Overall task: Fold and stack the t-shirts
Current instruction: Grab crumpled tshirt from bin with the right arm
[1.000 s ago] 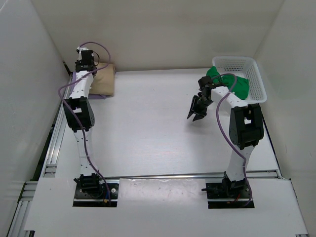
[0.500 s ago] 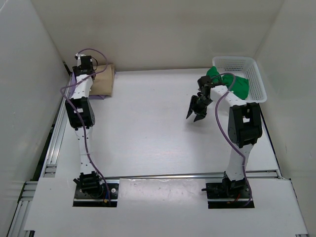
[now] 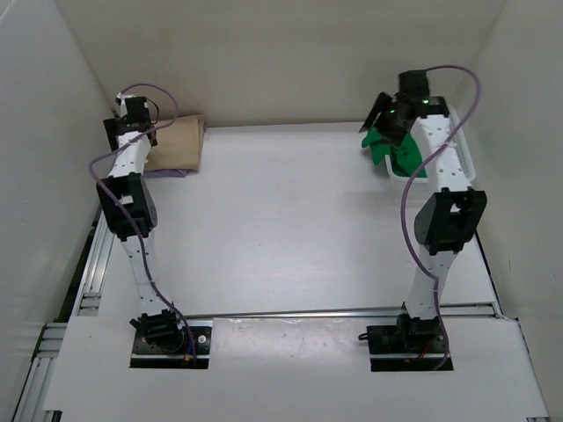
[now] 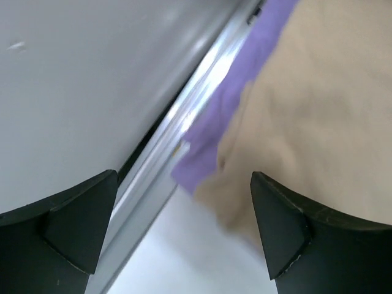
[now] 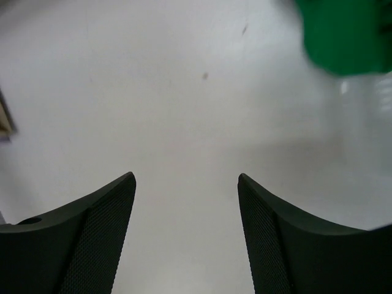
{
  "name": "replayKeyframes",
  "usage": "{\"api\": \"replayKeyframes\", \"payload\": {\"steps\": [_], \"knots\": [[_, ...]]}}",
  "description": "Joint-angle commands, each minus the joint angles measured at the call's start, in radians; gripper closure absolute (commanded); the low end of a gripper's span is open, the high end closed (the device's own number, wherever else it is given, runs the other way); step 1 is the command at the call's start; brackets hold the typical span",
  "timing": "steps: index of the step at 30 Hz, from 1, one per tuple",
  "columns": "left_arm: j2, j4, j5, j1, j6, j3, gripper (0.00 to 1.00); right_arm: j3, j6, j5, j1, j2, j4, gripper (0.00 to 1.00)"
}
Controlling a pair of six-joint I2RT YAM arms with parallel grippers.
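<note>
Both jaws spread, empty; L wrist cam best shows purple shirt (image 4: 214,128) under tan shirt (image 4: 318,104).

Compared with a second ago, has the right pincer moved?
Yes. The right pincer has swung from over the open table toward the back wall, and is now at the far left corner of the white basket, beside the green t-shirt.

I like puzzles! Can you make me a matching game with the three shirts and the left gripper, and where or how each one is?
1 tan shirt
2 purple shirt
3 green shirt
4 left gripper

A at the white basket, far right
B open, holding nothing
C on top, far left corner
D peeking out from under the tan one

Pairs: 1-C, 2-D, 3-A, 4-B
</note>
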Motion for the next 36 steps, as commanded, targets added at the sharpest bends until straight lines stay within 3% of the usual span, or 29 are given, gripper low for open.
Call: {"api": "replayKeyframes", "payload": {"steps": [1,5,12,15,19,22,23,26,27,28,36], "knots": [[-0.305,0.028,0.185,-0.03,-0.004,-0.125,0.0,0.055,0.129,0.038,-0.151,0.048,0.108,0.28],[-0.437,0.006,0.358,-0.051,-0.004,-0.27,0.0,0.015,0.307,-0.003,-0.286,0.133,0.25,0.28],[-0.535,-0.213,0.691,-0.051,-0.004,-0.3,0.0,0.127,0.511,0.025,-0.344,0.339,0.346,0.28],[-0.567,-0.248,0.715,-0.061,-0.004,-0.363,0.0,0.127,0.62,-0.004,-0.344,0.413,0.394,0.28],[-0.593,-0.297,0.612,-0.061,-0.004,-0.411,0.0,0.136,0.702,0.019,-0.324,0.476,0.448,0.28],[-0.602,-0.34,0.572,-0.061,-0.004,-0.432,0.0,0.127,0.76,0.065,-0.324,0.487,0.457,0.4],[-0.603,-0.352,0.572,-0.061,-0.004,-0.442,0.0,0.127,0.769,0.076,-0.324,0.487,0.457,0.55],[-0.612,-0.382,0.563,-0.061,-0.004,-0.452,0.0,0.127,0.769,0.076,-0.324,0.497,0.48,0.79],[-0.622,-0.382,0.563,-0.061,-0.004,-0.466,0.0,0.118,0.769,0.057,-0.324,0.506,0.494,0.94],[-0.638,-0.382,0.551,-0.061,-0.004,-0.466,0.0,0.118,0.78,0.039,-0.324,0.506,0.494,1.0],[-0.719,-0.382,0.52,-0.061,-0.004,-0.536,0.0,0.011,0.661,0.036,-0.294,0.317,0.549,1.0]]}}
